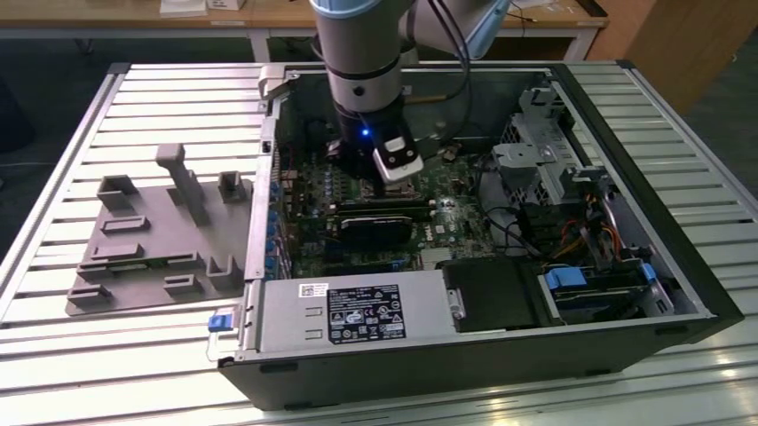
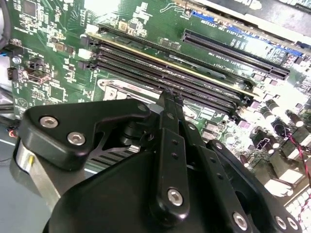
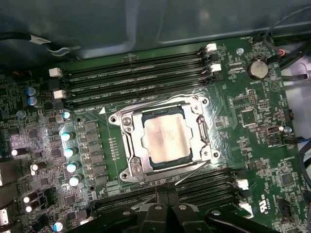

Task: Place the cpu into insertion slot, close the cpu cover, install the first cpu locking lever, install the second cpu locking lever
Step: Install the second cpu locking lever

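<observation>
Exterior view: your gripper [image 1: 395, 177] hung low inside the open case, over the green board. First wrist view: the cpu [image 3: 166, 138] sat in the insertion slot [image 3: 127, 145] just ahead of the fingertips, the cpu cover [image 3: 198, 127] framing it. Second wrist view: fingers [image 2: 170, 131] met, pinched together, holding nothing.

A lab or workshop bench for robot work: a ribbed metal table [image 1: 106, 355] carries an opened computer case [image 1: 663, 293] with its green circuit board [image 3: 252, 126] laid bare under the robot arm [image 1: 361, 62]. Beside the case lies a grey holder tray [image 1: 142, 257]. Behind the arm stand wooden desks [image 1: 142, 22].
</observation>
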Controlling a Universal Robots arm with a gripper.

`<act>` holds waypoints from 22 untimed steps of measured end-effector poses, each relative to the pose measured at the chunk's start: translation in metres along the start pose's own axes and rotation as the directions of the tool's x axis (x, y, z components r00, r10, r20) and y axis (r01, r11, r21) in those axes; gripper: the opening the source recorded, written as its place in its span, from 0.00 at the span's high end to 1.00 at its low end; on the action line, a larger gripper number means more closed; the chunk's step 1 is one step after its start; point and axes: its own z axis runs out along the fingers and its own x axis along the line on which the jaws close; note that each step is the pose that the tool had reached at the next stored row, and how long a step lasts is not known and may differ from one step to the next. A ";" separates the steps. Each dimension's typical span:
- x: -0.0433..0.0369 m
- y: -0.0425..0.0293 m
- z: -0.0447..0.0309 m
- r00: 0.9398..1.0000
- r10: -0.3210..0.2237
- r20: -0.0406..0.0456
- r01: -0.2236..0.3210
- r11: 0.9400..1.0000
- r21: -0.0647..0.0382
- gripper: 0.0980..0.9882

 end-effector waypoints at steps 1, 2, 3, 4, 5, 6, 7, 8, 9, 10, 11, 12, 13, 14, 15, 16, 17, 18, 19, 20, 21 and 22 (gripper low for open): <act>0.0005 -0.0004 0.0003 1.000 -0.001 0.000 0.001 1.000 -0.001 1.00; 0.0008 -0.0009 0.0006 1.000 -0.002 -0.001 0.002 1.000 -0.002 1.00; 0.0011 -0.0014 0.0009 1.000 -0.002 -0.001 0.002 1.000 -0.003 1.00; 0.0013 -0.0020 0.0012 1.000 -0.002 -0.001 0.002 1.000 -0.004 1.00; 0.0015 -0.0024 0.0014 1.000 -0.003 -0.002 0.003 1.000 -0.006 1.00; 0.0016 -0.0026 0.0016 1.000 -0.003 -0.002 0.003 1.000 -0.007 1.00; 0.0016 -0.0026 0.0016 1.000 -0.003 -0.002 0.003 1.000 -0.007 1.00; 0.0016 -0.0026 0.0016 1.000 -0.003 -0.002 0.003 1.000 -0.007 1.00; 0.0016 -0.0026 0.0016 1.000 -0.003 -0.002 0.003 1.000 -0.007 1.00; 0.0016 -0.0026 0.0017 1.000 -0.003 -0.002 0.003 1.000 -0.007 1.00; 0.0016 -0.0026 0.0017 1.000 -0.003 -0.002 0.003 1.000 -0.007 1.00; 0.0017 -0.0026 0.0017 1.000 -0.003 -0.002 0.003 1.000 -0.008 1.00; 0.0017 -0.0028 0.0016 1.000 -0.003 -0.002 0.003 1.000 -0.008 1.00; 0.0016 -0.0031 0.0018 1.000 -0.003 -0.003 0.003 1.000 -0.011 1.00; 0.0017 -0.0035 0.0021 1.000 -0.003 -0.003 0.003 1.000 -0.013 1.00; 0.0018 -0.0041 0.0024 1.000 -0.003 -0.004 0.003 1.000 -0.017 1.00; 0.0017 -0.0051 0.0027 1.000 -0.003 -0.005 0.002 1.000 -0.023 1.00; 0.0018 -0.0060 0.0028 1.000 -0.002 -0.007 0.002 1.000 -0.030 1.00; 0.0019 -0.0070 0.0030 1.000 -0.001 -0.009 0.001 0.999 -0.038 1.00; 0.0022 -0.0081 0.0032 1.000 -0.001 -0.011 0.000 0.999 -0.045 1.00; 0.0026 -0.0092 0.0034 1.000 0.000 -0.012 -0.001 0.999 -0.053 1.00; 0.0029 -0.0103 0.0035 1.000 0.001 -0.015 -0.002 0.998 -0.063 1.00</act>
